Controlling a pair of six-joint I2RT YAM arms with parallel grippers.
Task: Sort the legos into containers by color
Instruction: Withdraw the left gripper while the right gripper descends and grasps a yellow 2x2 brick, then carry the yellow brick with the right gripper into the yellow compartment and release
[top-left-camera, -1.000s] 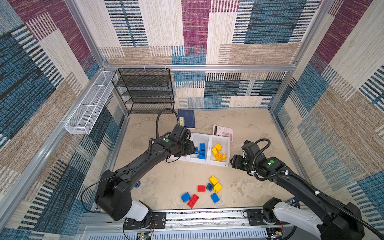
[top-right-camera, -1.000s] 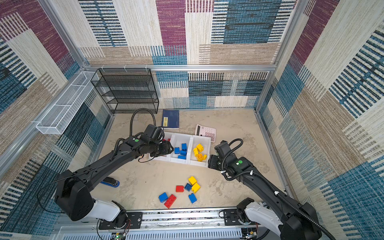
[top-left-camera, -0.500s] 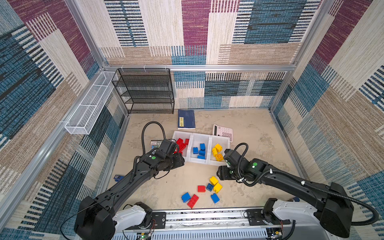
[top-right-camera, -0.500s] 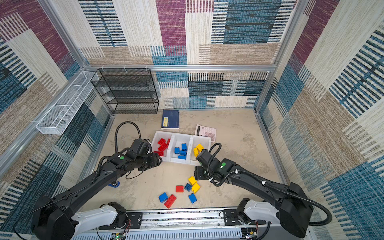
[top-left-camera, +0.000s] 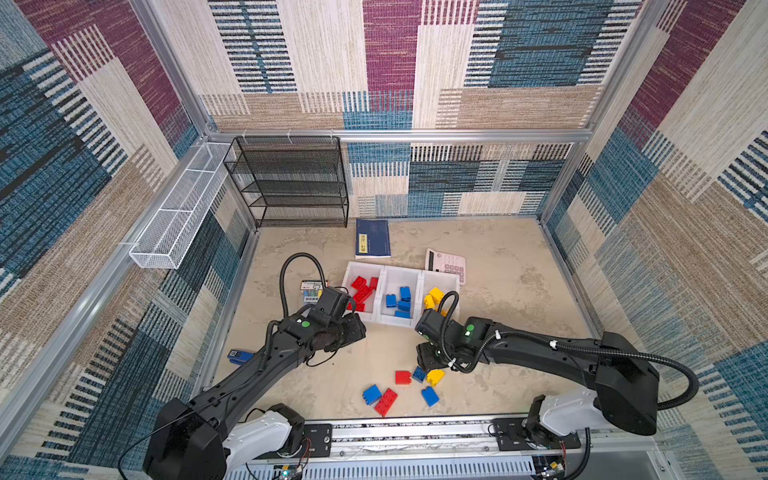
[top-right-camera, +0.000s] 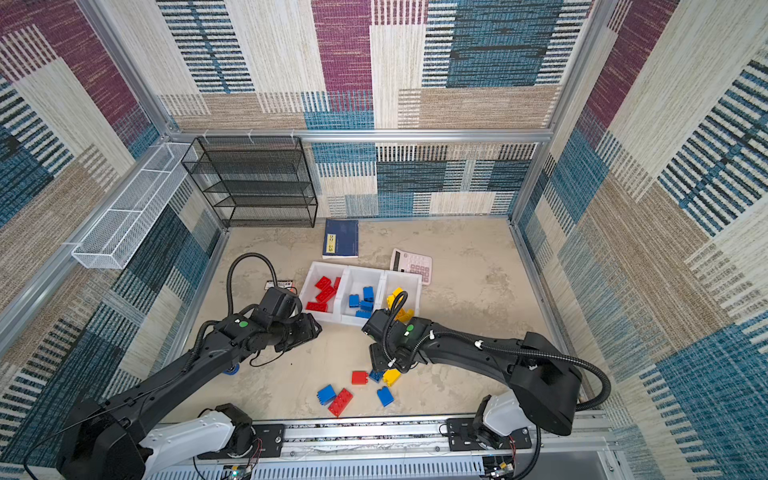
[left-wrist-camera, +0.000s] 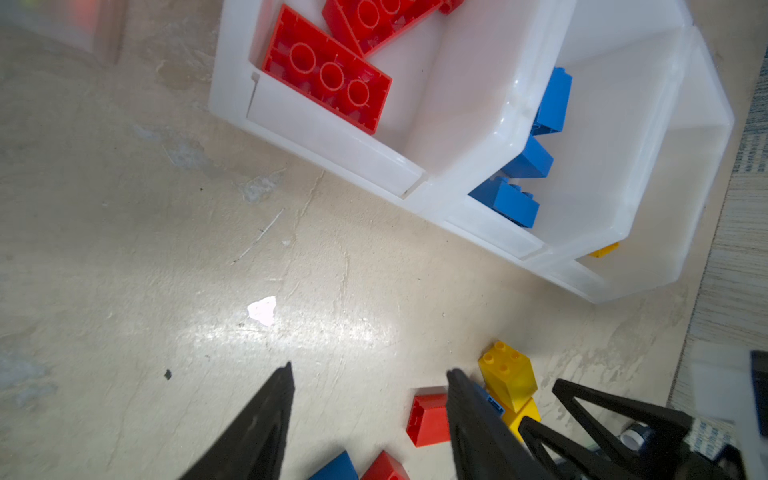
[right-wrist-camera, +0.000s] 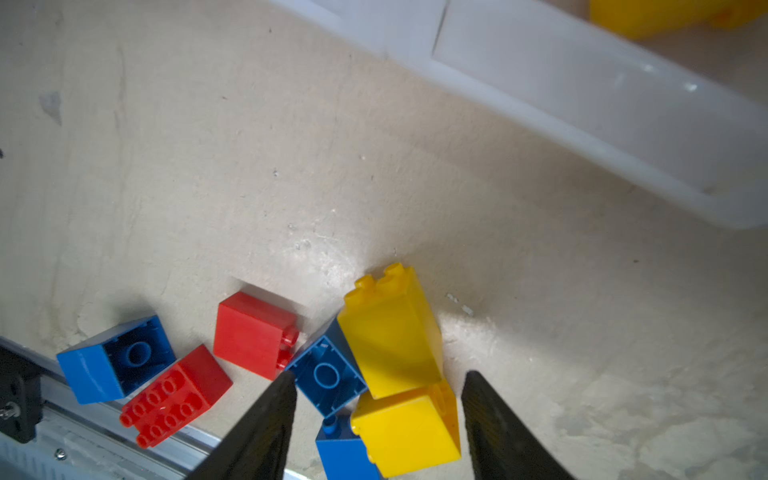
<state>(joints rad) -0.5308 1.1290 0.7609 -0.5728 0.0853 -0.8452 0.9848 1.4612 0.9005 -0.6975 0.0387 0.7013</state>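
Three white plastic bins (top-left-camera: 392, 321), chunky studded bricks (top-left-camera: 385, 401)

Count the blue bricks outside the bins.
3 blue bricks: one beside the long red brick, one beside the square red brick, one beside the yellow brick. Some may be hidden.

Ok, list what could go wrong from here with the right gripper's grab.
1. The open right gripper hangs over two touching chunky yellow plastic bricks, with a blue plastic brick against them; closing may pinch or knock the wrong one.
2. The open left gripper is aimed near the same cluster, so the arms may collide.
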